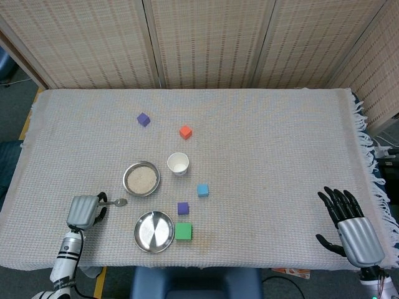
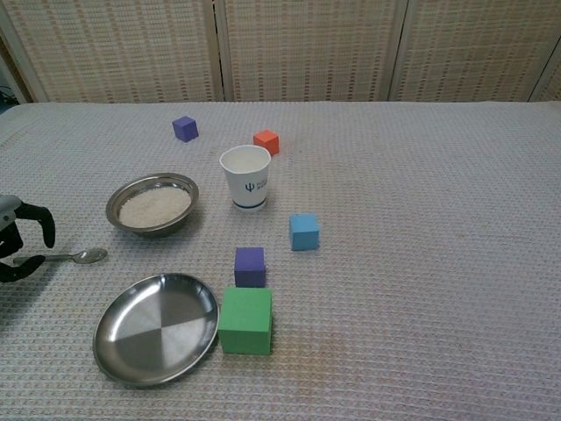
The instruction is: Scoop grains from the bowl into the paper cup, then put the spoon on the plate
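Observation:
A metal spoon (image 2: 72, 256) (image 1: 116, 202) lies flat on the cloth, left of the empty steel plate (image 2: 156, 326) (image 1: 153, 231). The steel bowl of pale grains (image 2: 153, 203) (image 1: 141, 179) sits behind it, with the white paper cup (image 2: 245, 177) (image 1: 177, 163) upright to its right. My left hand (image 1: 84, 210) (image 2: 17, 248) hangs over the spoon's handle end, fingers apart on either side of it, not closed on it. My right hand (image 1: 349, 223) hovers open above the table's near right corner, far from everything.
Foam cubes are scattered about: purple (image 2: 185, 128) and orange (image 2: 266, 141) behind the cup, blue (image 2: 304, 231) to its right, a second purple (image 2: 250, 266) and a larger green one (image 2: 245, 320) beside the plate. The cloth's fringed edge (image 1: 368, 156) runs along the right.

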Controlling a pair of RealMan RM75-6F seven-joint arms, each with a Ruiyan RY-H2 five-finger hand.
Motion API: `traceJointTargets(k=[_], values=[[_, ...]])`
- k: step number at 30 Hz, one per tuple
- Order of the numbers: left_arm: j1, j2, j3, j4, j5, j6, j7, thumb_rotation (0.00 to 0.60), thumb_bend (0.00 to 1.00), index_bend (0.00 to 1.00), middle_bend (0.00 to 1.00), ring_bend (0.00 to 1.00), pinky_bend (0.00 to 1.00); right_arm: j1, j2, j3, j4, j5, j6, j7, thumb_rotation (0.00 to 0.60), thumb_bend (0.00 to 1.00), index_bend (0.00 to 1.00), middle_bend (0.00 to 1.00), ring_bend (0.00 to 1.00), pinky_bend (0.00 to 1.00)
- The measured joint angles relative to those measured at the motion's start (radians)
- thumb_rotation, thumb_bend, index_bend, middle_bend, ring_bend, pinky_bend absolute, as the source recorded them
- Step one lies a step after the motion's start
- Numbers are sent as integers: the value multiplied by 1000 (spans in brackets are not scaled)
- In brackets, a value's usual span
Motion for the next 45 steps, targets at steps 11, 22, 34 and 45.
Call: traceJointTargets(k=[11, 22, 34, 45], values=[[-26, -34, -11, 62, -49, -39, 4, 600, 392, 454, 1000, 1000, 1000, 2, 1, 3, 1, 8, -6, -2, 600, 77, 0, 0, 0, 0], [-34, -33, -11, 76, -78, -50, 24, 600, 392, 495, 1000, 1000, 1000, 2, 2, 0, -4, 6, -9, -4, 600, 77, 0, 0, 0, 0], [-42, -38, -6, 98, -96, -61, 32, 600, 392, 499, 1000, 1000, 1000, 2, 9, -6, -12, 2, -11, 1, 600, 77, 0, 0, 0, 0], [-42, -43, -2, 116, -87, -48, 21, 600, 392, 550, 1000, 1000, 1000, 3, 11, -8, -14, 1, -16, 7, 600, 77, 0, 0, 0, 0]])
